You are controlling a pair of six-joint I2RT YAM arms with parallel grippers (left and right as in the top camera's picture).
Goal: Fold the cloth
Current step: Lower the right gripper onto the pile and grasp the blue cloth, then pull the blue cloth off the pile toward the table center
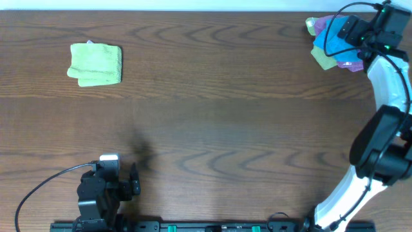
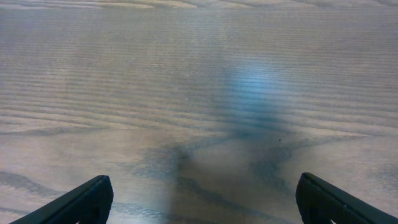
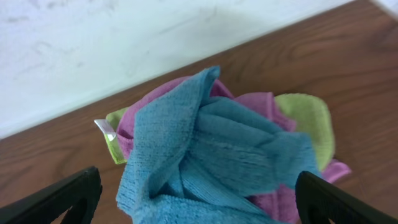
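Note:
The sky-blue cloth [image 3: 211, 152] lies crumpled on top of a pile of cloths at the table's far right corner, also seen from overhead [image 1: 325, 40]. My right gripper [image 3: 199, 214] is open and hovers over it, fingers spread to either side of the blue cloth, not closed on it. From overhead the right gripper [image 1: 353, 32] covers part of the pile. My left gripper [image 2: 202, 205] is open and empty over bare wood near the front left edge; it also shows in the overhead view [image 1: 132, 180].
A purple cloth [image 3: 277, 199] and a light green cloth [image 3: 314, 121] lie under the blue one. A folded light green cloth [image 1: 95, 64] lies at the far left. A white wall [image 3: 124, 43] borders the table's back edge.

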